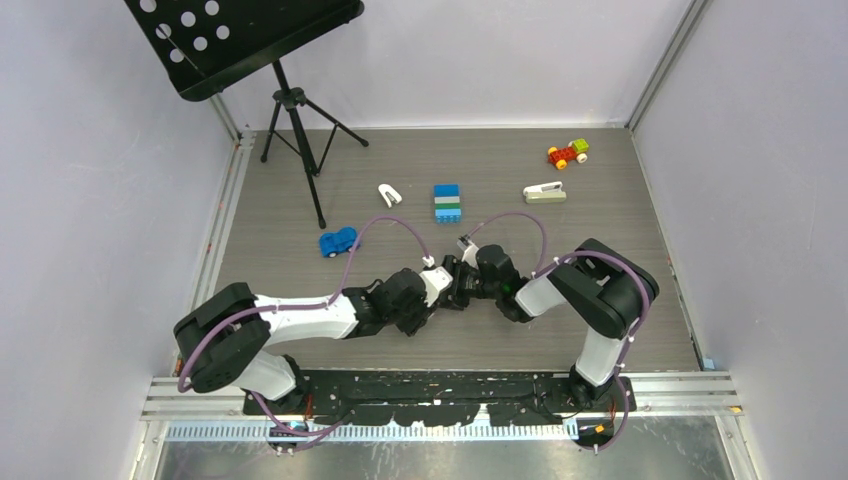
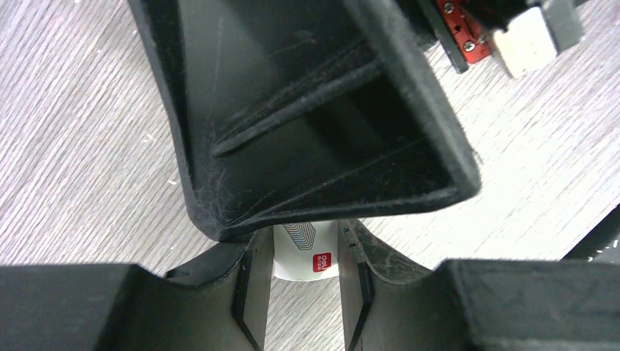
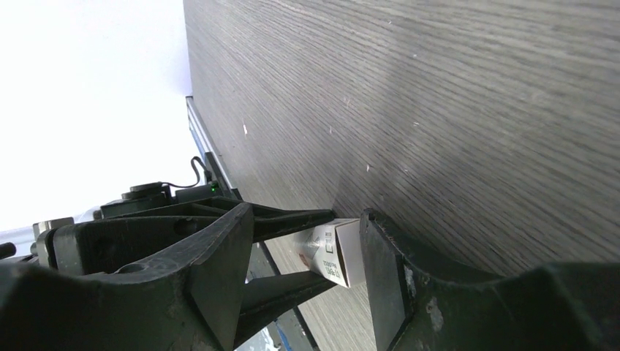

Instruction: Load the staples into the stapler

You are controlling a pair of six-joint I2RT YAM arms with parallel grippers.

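The tiny white box with a red mark is gripped between the pads of my left gripper, a little above the table. In the right wrist view the box's end sticks out between the jaws of my right gripper. Those jaws stand apart around it, the box close to one finger. The two grippers meet at the table's middle, left and right. The staple strip itself does not show. The stapler, beige-grey on white, lies at the back right.
A white clip-like piece, a stack of blue, white and green bricks, a blue toy car and a red-yellow toy car lie on the wooden table. A black music stand rises at the back left.
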